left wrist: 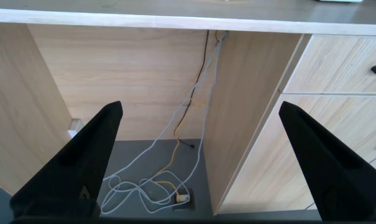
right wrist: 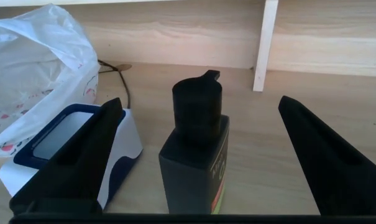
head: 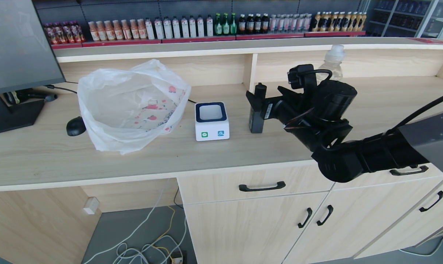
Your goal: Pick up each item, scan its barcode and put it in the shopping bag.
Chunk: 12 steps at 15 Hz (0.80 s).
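Finding: the black bottle (right wrist: 194,168) stands upright on the worktop (head: 41,154), long axis vertical. It is just beside the scanner (head: 211,121), on the side away from the shopping bag (head: 133,102).

The right gripper (right wrist: 200,102) faces the bottle side-on. Its fingers (right wrist: 82,162) are spread wide and hold nothing. The bottle lies dead ahead, in line with the gap. I cannot tell whether the tips already flank its body.

The left gripper (left wrist: 200,109) hangs just above the worktop's front edge, well away from the bottle, facing loose cables (left wrist: 156,180). Its fingers are likewise spread and hold nothing.

Assessment: the right arm is the nearer. I judge the grasp needs a horizontal squeeze across the bottle's body, below the cap.
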Motion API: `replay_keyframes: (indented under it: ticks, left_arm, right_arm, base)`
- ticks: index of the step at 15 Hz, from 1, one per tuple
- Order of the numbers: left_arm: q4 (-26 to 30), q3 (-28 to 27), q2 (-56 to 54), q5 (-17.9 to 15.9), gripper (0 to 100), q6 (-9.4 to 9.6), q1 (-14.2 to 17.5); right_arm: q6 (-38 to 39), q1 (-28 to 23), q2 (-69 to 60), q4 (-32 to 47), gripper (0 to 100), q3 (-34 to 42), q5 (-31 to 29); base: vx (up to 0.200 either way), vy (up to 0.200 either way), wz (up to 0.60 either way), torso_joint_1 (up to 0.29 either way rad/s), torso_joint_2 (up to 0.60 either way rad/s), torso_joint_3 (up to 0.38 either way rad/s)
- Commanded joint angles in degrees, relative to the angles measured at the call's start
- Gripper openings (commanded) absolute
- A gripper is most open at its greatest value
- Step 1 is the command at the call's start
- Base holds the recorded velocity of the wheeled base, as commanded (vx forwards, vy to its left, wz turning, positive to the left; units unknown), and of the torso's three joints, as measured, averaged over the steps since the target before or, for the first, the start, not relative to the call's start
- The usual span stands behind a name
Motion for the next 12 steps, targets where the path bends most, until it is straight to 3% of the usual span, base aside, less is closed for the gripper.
replay_keyframes:
  ticks: [1, 12]
  left_arm:
    - [0.00, 0.00, 0.00, 0.00, 100, -0.01, 0.01]
    - [0.00, 0.00, 0.00, 0.00, 100, 0.07, 0.01]
  right_arm:
    - [0.00, -0.24, 2.45, -0.04, 100, -1.17, 0.01]
    - [-0.09, -0.24, 6.06, 2.51, 100, -7.85, -3.33]
  base:
    - [0.000, 0.000, 0.00, 0.000, 0.00, 0.000]
    - [0.000, 0.000, 0.00, 0.000, 0.00, 0.000]
